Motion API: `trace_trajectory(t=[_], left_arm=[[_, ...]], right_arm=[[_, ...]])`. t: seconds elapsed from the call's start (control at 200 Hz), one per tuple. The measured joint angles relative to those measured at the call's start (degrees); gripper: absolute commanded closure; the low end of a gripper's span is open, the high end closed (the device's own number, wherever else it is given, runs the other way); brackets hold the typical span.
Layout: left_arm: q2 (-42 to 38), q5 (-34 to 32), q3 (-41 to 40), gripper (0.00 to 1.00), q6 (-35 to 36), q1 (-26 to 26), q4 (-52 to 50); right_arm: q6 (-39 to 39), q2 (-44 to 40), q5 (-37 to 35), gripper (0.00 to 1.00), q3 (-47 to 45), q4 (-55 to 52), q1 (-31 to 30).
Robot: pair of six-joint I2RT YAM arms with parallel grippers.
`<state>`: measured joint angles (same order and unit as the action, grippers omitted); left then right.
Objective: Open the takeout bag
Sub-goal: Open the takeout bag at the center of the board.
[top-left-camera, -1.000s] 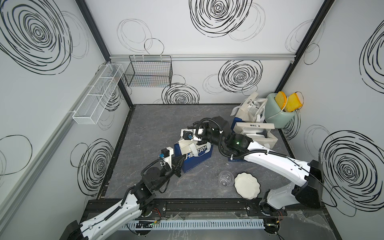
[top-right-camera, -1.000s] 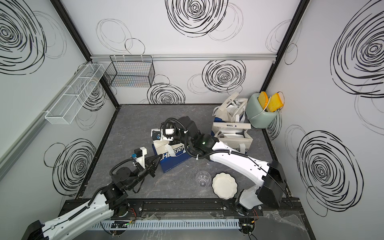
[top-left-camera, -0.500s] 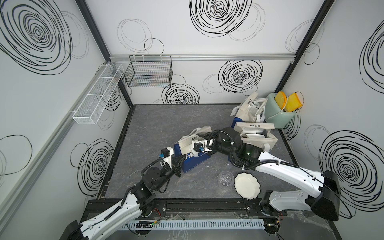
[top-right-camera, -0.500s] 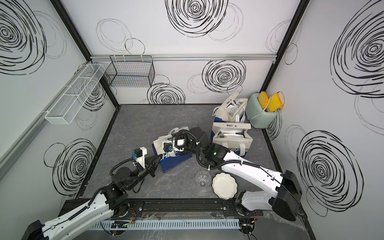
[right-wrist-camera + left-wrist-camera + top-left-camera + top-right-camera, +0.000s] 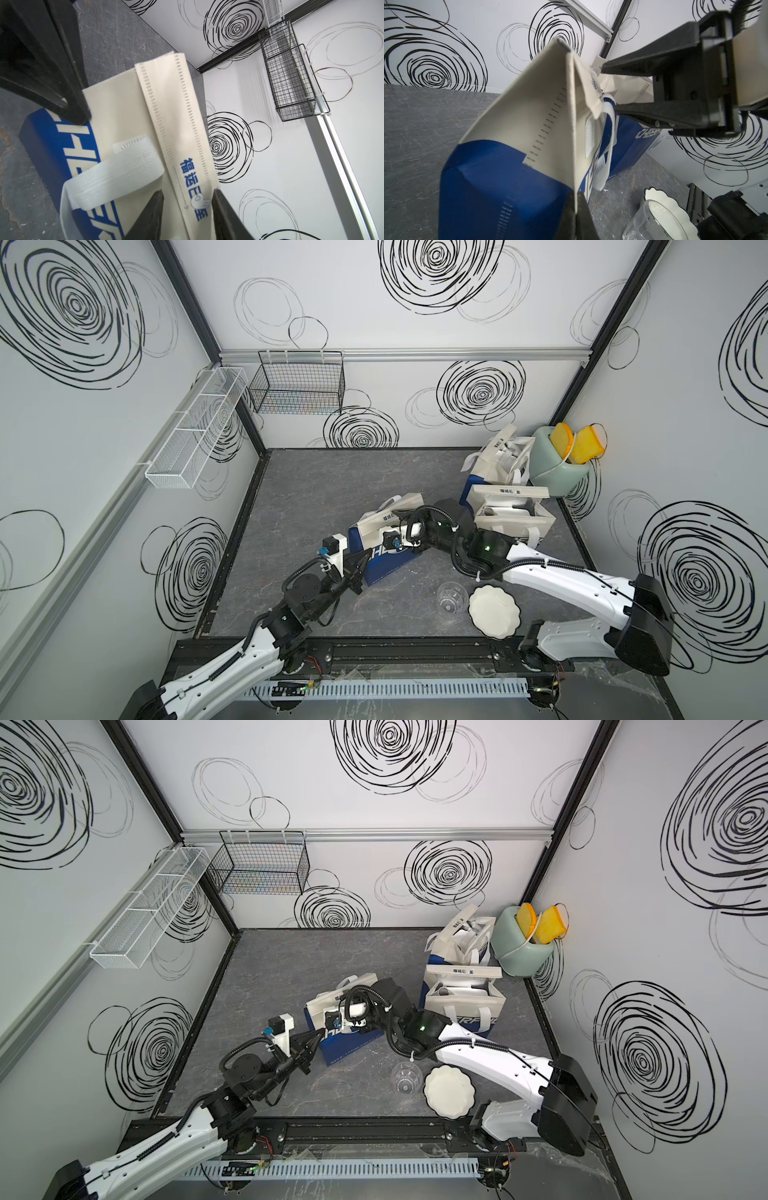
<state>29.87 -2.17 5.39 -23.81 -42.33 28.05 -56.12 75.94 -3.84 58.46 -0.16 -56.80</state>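
So the takeout bag [image 5: 390, 566] sits near the middle of the frame in both top views, standing on the grey table [image 5: 316, 497] with its blue lower half down and the cream upper half leaning a bit. It looks like that thin non-woven fabric stuff: light but fairly stiff, with panels that hold their shape. I'd guess it slides or tips the moment you tug it one-handed, so you need an anchor.

That's what the left gripper [image 5: 576, 193] is doing. Its fingers are pressed together on the cream corner seam at the bottom middle of the left wrist view, pinching the bag's edge.

The right gripper [image 5: 188, 190] is spread, jaws standing either side of the folded top flap [image 5: 176, 124], the strip with the blue print and the dashed stitching. Can't tell if either fingertip is actually touching it.

Where to grab, imo: that flap, near its end, since the doubled, stitched fabric gives the pads something to bite. The white handle strap [image 5: 116, 172] just beside it is tempting, but it's a loose loop and would probably just lift the whole bag. Pull slowly, because fabric this soft stretches and slips rather than unfolding cleanly.

The clear cup [image 5: 451, 597] and white plate [image 5: 494, 610] sit lower right, near enough to bump.
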Motion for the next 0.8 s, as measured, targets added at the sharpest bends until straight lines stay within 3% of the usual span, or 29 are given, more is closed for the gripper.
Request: trace_trajectory(t=[0.555,0.8], left_arm=[[0.92,0.00,0.00,1.00,0.00,0.00,0.85],[1.01,-0.02,0.00,1.00,0.00,0.00,0.94]], right_arm=[[-1.42,2.08,-4.57,0.59,-0.63,6.67,-1.31],[-1.55,2.25,-4.76,0.69,-1.18,7.50,-1.57]])
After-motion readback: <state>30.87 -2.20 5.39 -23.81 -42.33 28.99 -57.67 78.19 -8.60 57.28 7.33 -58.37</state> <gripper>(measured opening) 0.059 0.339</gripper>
